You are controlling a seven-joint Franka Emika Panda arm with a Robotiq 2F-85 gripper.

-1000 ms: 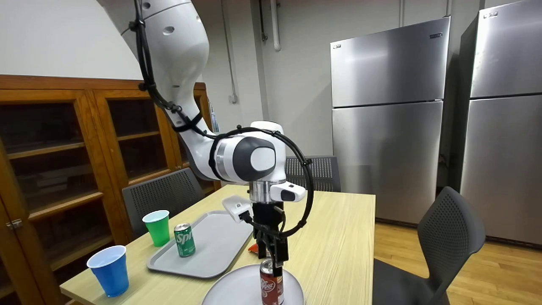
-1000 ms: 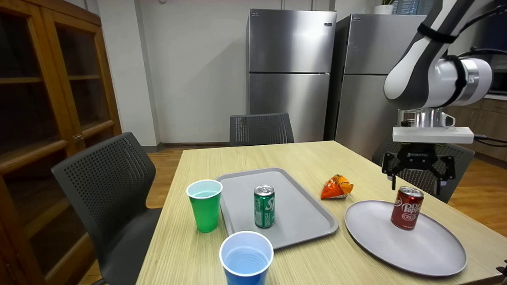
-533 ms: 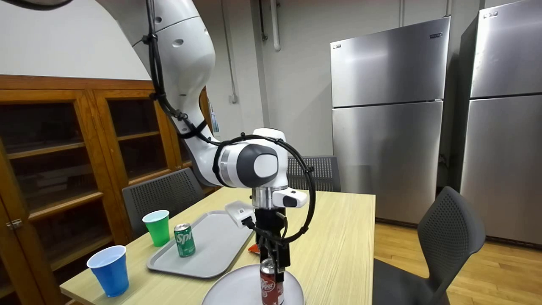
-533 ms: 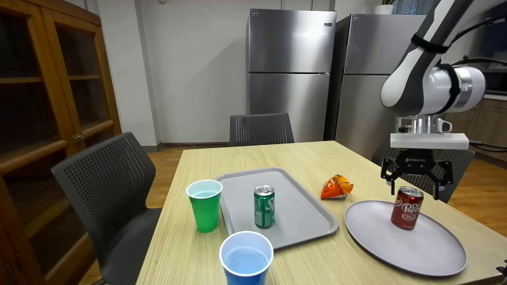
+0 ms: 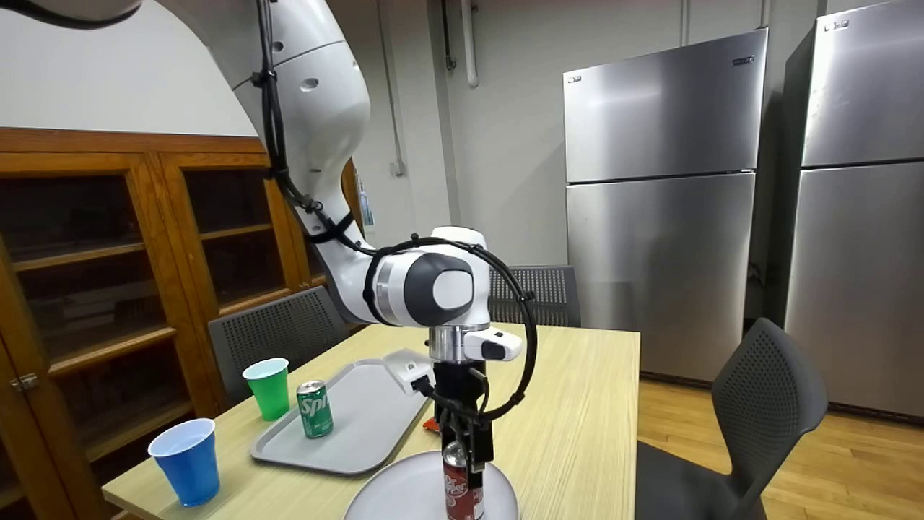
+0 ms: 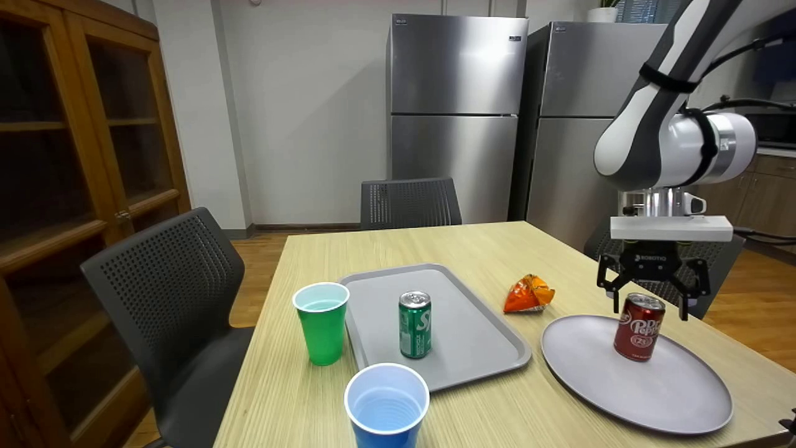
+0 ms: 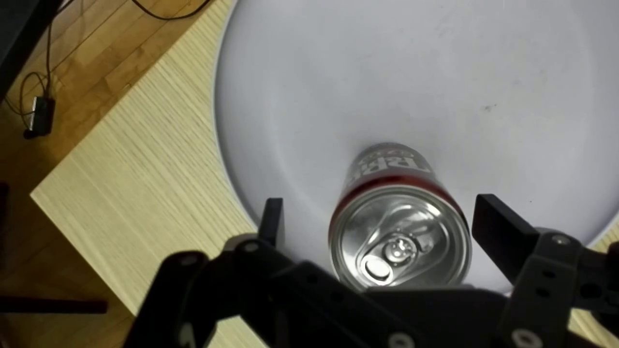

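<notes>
On the gray plate [image 6: 653, 404], a red Dr Pepper can [image 6: 639, 333] stands upright. Spread wide, the tool [image 6: 650, 312] straddles its top.

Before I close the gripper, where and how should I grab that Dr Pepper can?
Likely best by the upper side wall of the Dr Pepper can, from straight above: it stands upright on the round gray plate, its cylinder suits a two-sided pinch, and the open gripper straddles its top. Centering first may help: in the wrist view, one finger sits closer.
</notes>
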